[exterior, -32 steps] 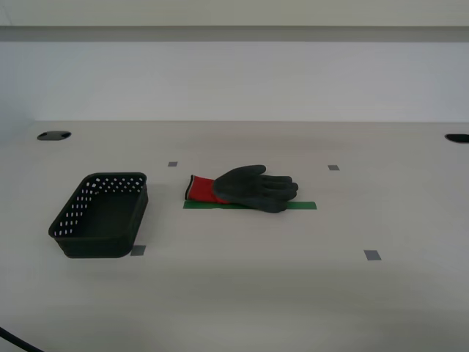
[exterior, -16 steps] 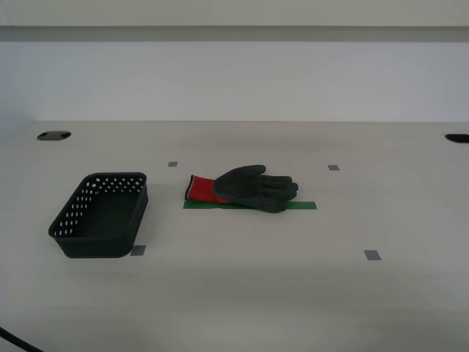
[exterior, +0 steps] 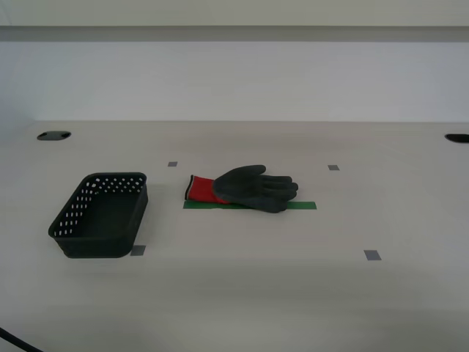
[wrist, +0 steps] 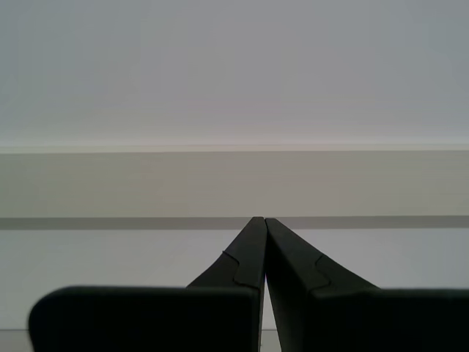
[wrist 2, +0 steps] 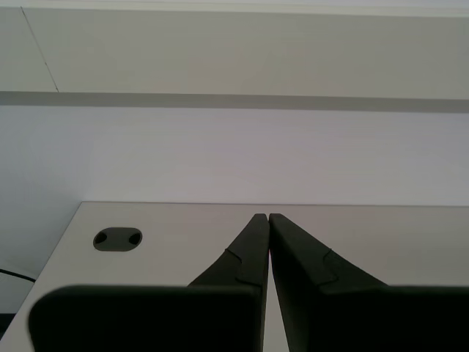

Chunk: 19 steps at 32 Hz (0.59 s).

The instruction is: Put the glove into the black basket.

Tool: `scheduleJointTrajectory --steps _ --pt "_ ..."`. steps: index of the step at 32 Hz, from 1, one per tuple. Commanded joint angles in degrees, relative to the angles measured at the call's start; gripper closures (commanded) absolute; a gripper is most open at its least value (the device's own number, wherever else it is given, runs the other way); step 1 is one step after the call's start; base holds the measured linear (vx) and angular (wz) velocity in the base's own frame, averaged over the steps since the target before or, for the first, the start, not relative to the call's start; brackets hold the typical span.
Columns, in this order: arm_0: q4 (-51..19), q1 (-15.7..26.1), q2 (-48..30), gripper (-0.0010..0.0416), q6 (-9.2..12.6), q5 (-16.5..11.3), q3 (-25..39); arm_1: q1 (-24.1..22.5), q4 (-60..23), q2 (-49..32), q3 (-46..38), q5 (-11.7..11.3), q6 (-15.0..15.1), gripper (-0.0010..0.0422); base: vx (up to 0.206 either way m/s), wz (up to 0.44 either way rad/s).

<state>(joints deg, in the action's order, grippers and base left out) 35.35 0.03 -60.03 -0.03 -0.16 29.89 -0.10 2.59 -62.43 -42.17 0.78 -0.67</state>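
The glove (exterior: 245,188), dark grey with a red knit cuff, lies flat on the table in the exterior view, over a green tape strip (exterior: 304,205), cuff toward the exterior view's left. The black basket (exterior: 100,215) stands empty to its left. Neither arm shows in the exterior view. My first gripper (wrist: 263,220) is shut and empty, pointing at the wall. My second gripper (wrist 2: 268,216) is shut and empty, above the table's far part near a cable hole (wrist 2: 117,239). The glove and basket are out of both wrist views.
Small grey tape squares (exterior: 372,255) mark the pale table (exterior: 242,293). Cable holes sit at the far left (exterior: 53,136) and far right (exterior: 457,138). A white wall (exterior: 234,81) backs the table. A dark cable (exterior: 15,341) crosses the near left corner.
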Motion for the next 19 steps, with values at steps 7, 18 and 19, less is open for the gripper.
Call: scheduleJointTrajectory --steps 7,18,19 --pt "0.11 -0.02 -0.02 0.0405 0.02 0.02 0.07 -0.09 -13.88 -1.95 -10.69 4.13 0.39 0.0412 0.0 0.0" --pt "0.13 -0.02 -0.02 0.0405 0.02 0.02 0.07 -0.9 -38.88 -12.92 -26.86 4.7 5.51 0.0412 0.0 0.0" --pt "0.13 -0.04 -0.02 0.0405 0.02 0.02 0.07 -1.05 -39.95 -13.97 -27.76 4.7 5.9 0.0412 0.0 0.0"
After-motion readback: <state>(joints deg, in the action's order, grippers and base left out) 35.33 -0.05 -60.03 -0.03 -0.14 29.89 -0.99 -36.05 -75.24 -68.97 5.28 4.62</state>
